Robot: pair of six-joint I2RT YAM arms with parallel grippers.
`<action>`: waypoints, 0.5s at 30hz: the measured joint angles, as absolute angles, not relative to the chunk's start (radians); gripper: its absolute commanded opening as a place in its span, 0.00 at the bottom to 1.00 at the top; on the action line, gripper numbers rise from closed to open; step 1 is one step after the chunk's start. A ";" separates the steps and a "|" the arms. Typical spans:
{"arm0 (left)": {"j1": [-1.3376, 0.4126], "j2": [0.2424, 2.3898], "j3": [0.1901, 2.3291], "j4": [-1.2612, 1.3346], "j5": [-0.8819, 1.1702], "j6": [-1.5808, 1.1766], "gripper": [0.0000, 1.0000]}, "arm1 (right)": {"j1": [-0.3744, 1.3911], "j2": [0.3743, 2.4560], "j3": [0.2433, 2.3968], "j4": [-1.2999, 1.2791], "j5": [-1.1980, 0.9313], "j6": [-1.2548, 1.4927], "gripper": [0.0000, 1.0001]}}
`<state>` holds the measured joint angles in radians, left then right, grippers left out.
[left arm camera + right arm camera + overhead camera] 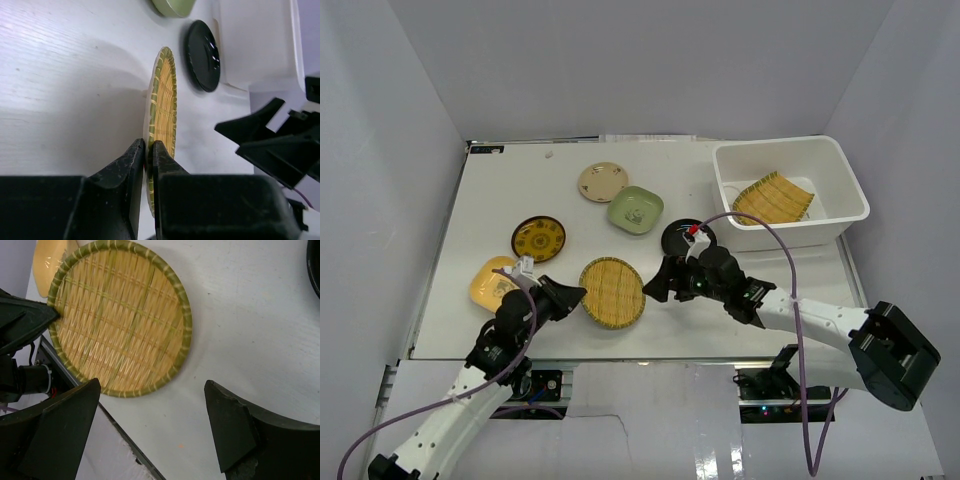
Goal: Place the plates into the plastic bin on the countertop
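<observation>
**A:** How far along is this?

**B:** Early, I'd judge. Only the rectangular bamboo tray lies in the plastic bin, which sits at 2 o'clock on the tabletop.

**A:** And outside it?

**B:** Six plates. The round bamboo tray is at 6 o'clock by the front edge, with the black plate at 1 o'clock from it. The green square plate and the beige plate lie toward 12. A dark patterned plate is at 10 and a yellow plate at 9 (partly hidden by the left arm).

**A:** Who holds what?

**B:** The left fingers are clamped on the round bamboo tray's rim at its 9 o'clock edge. The right fingers stand wide apart at its 3 o'clock side, holding nothing.

**A:** Is it off the tabletop?

**B:** The edge in the left fingers is. To my eye this one goes next, then five more
</observation>
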<state>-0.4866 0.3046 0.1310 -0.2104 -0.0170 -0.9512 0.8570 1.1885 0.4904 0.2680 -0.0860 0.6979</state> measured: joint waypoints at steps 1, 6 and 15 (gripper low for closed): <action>-0.487 0.265 0.134 -0.239 0.013 -0.956 0.00 | 0.857 1.194 0.494 0.276 -0.091 0.700 0.90; -0.488 0.207 0.184 -0.294 0.098 -0.970 0.00 | 0.858 1.229 0.498 0.320 -0.113 0.703 0.90; -0.488 0.181 0.257 -0.303 0.181 -0.986 0.00 | 0.852 1.246 0.488 0.371 -0.177 0.701 1.00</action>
